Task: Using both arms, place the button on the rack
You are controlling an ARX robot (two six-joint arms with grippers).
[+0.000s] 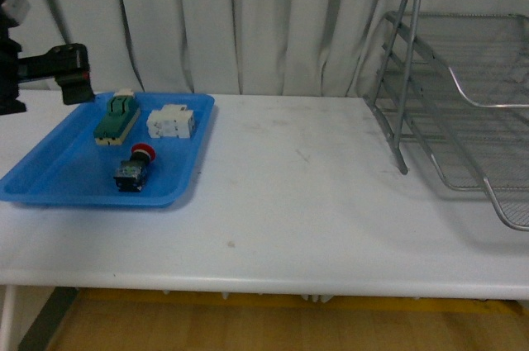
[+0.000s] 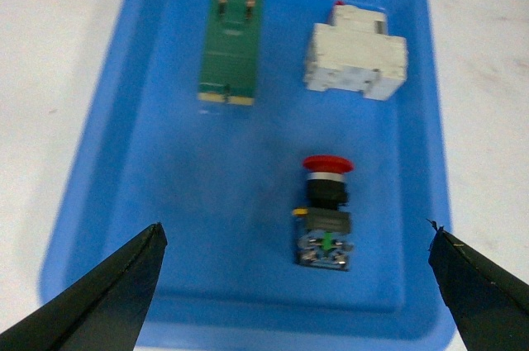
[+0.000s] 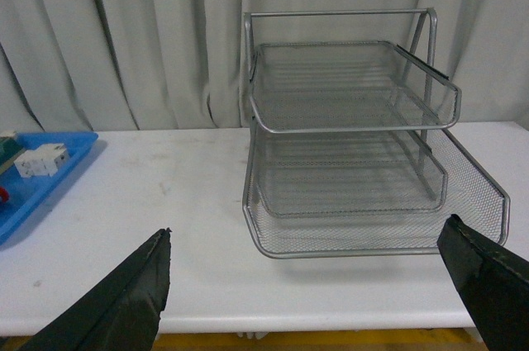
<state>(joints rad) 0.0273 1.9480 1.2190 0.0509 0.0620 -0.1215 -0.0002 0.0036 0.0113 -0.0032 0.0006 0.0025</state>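
Hovering left fingers [image 2: 124, 285] spread wide, empty, above blue tray [image 1: 54, 171] | button [image 1: 135, 168] lying in tray, left of front frame | rack [image 1: 463, 95] far right on surface [image 1: 314, 186] | right fingers [image 3: 124, 293] spread, empty

In the front view the left arm [image 1: 50, 66] appears at about ten o'clock as matte black, blocky housings joined by a short black bar. It has one pale grey square piece at its eleven o'clock end and a small red mark low on the block at its three o'clock end. The fingers [image 2: 107, 293] of the left gripper [image 2: 295, 231] are flat black wedges narrowing to a point, dull, with slightly rough edges, and the fingers [image 3: 124, 301] of the right gripper [image 3: 306, 235] have the same black wedge shape.
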